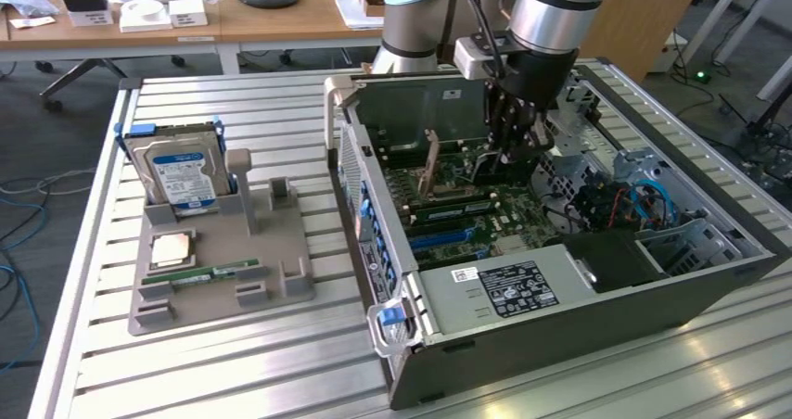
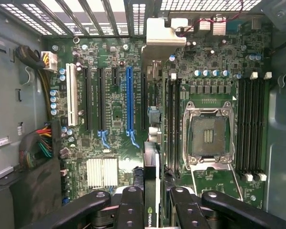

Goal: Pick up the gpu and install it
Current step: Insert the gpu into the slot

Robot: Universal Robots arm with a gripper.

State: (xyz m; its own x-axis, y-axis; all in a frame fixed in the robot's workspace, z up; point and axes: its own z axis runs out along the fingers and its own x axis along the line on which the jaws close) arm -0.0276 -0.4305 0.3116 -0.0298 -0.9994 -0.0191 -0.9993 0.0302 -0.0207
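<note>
My black-fingered end effector (image 2: 155, 193) is clenched on the gpu (image 2: 151, 162), a flat dark card seen edge-on, hanging just beside the long blue slot (image 2: 129, 100) of the green motherboard (image 2: 109, 119). I'd keep it square and press evenly. The exterior view adds the open grey computer case (image 1: 557, 289) on the slatted metal tabletop (image 1: 248, 363).

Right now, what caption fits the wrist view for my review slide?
Gripper shut on the gpu, held edge-on over the motherboard, with the CPU socket empty.
</note>
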